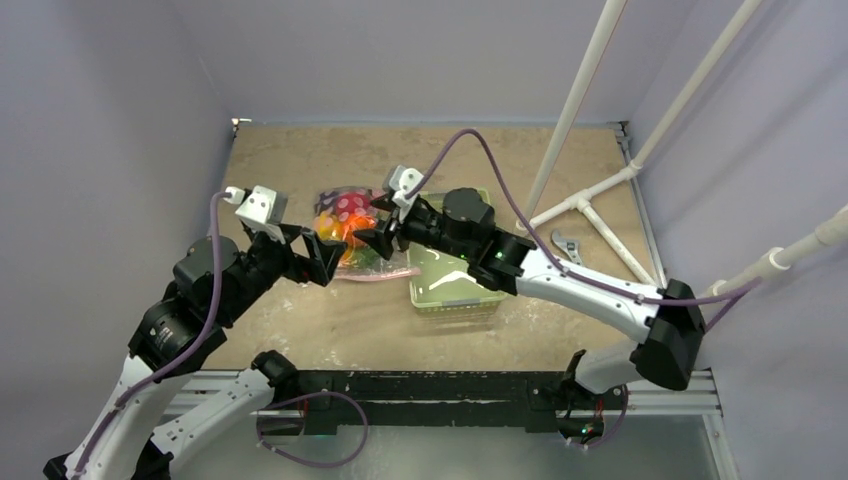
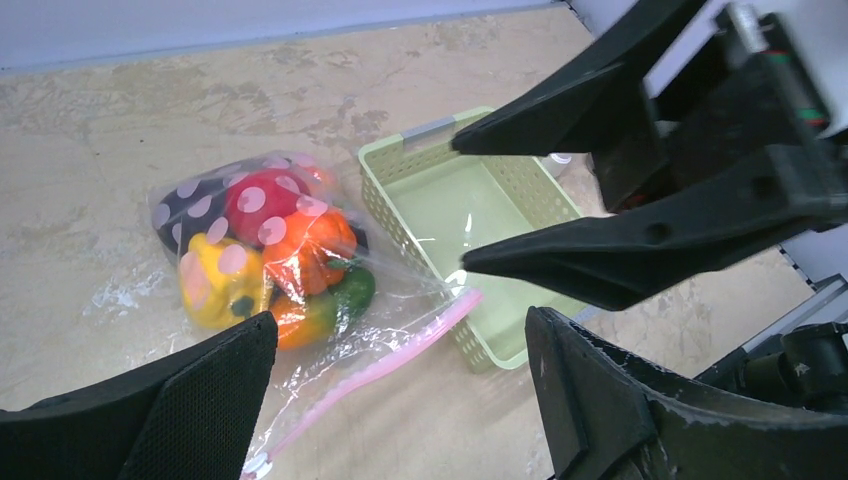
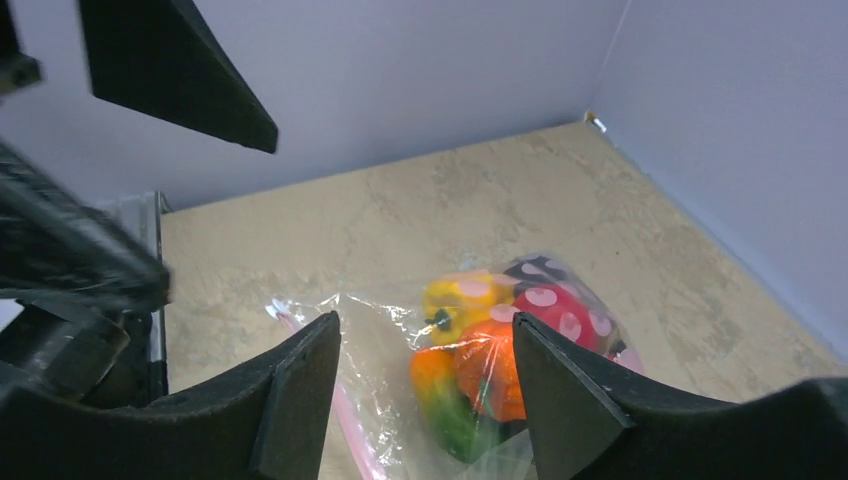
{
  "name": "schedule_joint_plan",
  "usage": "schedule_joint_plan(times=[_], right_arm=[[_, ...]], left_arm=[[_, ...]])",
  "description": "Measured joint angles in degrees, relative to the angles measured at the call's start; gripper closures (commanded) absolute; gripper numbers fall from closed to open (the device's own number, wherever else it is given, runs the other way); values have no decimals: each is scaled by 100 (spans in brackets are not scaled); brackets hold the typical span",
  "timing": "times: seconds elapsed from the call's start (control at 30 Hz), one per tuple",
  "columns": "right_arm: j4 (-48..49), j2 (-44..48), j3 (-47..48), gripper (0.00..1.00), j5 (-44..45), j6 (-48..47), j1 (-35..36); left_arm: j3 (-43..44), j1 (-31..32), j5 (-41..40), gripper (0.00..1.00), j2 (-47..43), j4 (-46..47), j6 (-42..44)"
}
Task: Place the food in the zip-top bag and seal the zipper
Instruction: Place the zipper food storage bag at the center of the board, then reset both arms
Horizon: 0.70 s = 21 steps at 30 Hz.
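The clear zip-top bag [image 1: 350, 240] lies flat on the table left of the basket. The food [image 2: 270, 250] is inside it: a yellow pepper, a red tomato, an orange pumpkin and a green piece. The pink zipper [image 2: 380, 370] runs along the bag's near edge, and whether it is pressed shut cannot be told. My left gripper [image 2: 402, 330] is open and empty, above the zipper. My right gripper [image 3: 428, 330] is open and empty, above the food [image 3: 500, 340], with the zipper [image 3: 350, 420] below its left finger. The two grippers [image 1: 325, 260] [image 1: 385, 240] face each other over the bag.
The pale green basket [image 1: 455, 285] stands just right of the bag, under the right arm, and also shows in the left wrist view [image 2: 470, 215]. A white pipe frame [image 1: 590, 200] and a small metal tool [image 1: 568, 248] lie at the right. Walls enclose the table.
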State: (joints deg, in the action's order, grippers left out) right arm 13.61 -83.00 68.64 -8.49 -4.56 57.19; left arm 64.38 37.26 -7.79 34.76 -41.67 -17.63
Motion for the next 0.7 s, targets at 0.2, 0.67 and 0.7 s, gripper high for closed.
schedule_joint_plan(times=[0.2,0.67,0.7], right_arm=[[151,1080,-568,22,516,216,-15],[219,3084,-1523,3,1845,745,-26],[212,3259,-1626,2,1943,785,-26]], left_arm=[[-37,0,4,1,229,55,-20],[-610,0,-129,1,487,216,-136],[-684,0,-144,1,466,251,-142]])
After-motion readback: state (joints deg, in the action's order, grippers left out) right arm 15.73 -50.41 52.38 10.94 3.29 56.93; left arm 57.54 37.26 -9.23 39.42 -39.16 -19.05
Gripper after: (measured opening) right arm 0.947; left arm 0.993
